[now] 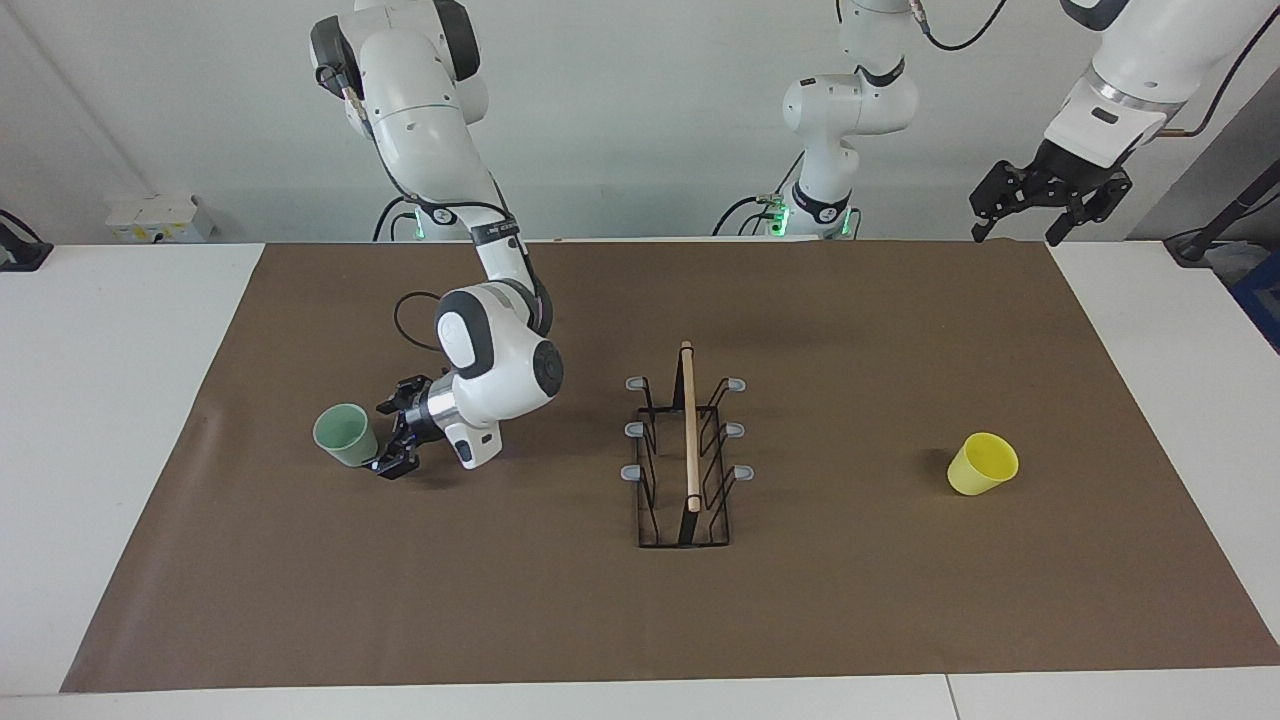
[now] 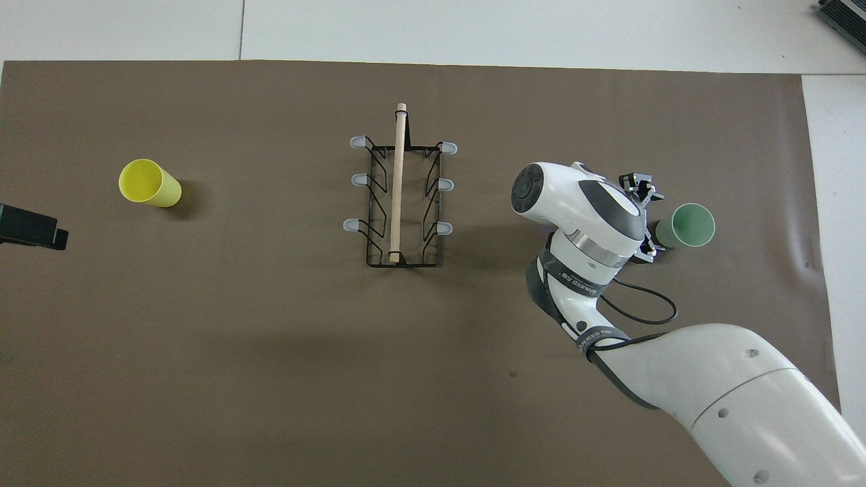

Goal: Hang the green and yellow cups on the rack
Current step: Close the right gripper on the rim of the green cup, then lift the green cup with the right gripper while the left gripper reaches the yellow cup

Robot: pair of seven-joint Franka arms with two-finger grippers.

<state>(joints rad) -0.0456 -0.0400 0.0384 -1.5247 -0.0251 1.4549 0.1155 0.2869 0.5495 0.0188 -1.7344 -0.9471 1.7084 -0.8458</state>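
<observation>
The pale green cup (image 1: 345, 435) stands upright on the brown mat toward the right arm's end; it also shows in the overhead view (image 2: 687, 226). My right gripper (image 1: 391, 430) (image 2: 651, 223) is low and open, lying sideways right beside the cup on the rack's side, one finger either side of its lower body; I cannot tell if they touch. The yellow cup (image 1: 982, 464) (image 2: 149, 182) stands upright toward the left arm's end. The black wire rack (image 1: 687, 450) (image 2: 400, 196) with its wooden rod stands mid-mat, its pegs bare. My left gripper (image 1: 1040, 205) waits open, raised over the table's edge.
The brown mat (image 1: 640, 620) covers most of the white table. A white socket box (image 1: 160, 217) sits at the table's edge nearest the robots, at the right arm's end. The right arm's black cable (image 2: 649, 308) loops beside its wrist.
</observation>
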